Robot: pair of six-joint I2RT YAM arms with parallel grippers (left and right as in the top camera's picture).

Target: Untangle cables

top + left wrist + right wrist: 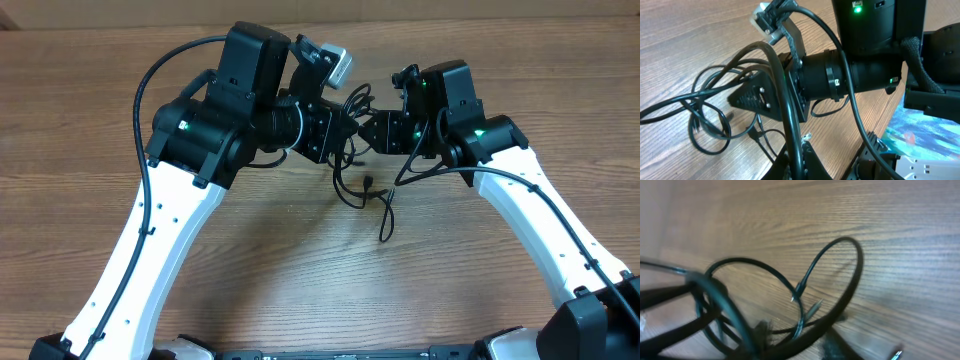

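The cables (pixel 352 150) are thin black cords tangled between my two grippers at the back middle of the table, with a loose strand trailing forward to a plug end (pixel 383 235). My left gripper (pixel 802 160) is shut on one black cable (pixel 790 115) that runs up between its fingers; in the overhead view the left gripper (pixel 335 130) sits just left of the tangle. My right gripper (pixel 372 130) faces it from the right, and its fingers (pixel 797 345) show blurred around a bundle of cables (pixel 805 295). A silver-tipped plug (pixel 896 354) lies beside it.
The wooden table (pixel 300 280) spreads all around. The thick black wires fixed along the arms (pixel 150 90) arch beside the tangle. A blue printed sheet (pixel 920 135) and a black bracket (pixel 875 150) lie at the right edge of the left wrist view.
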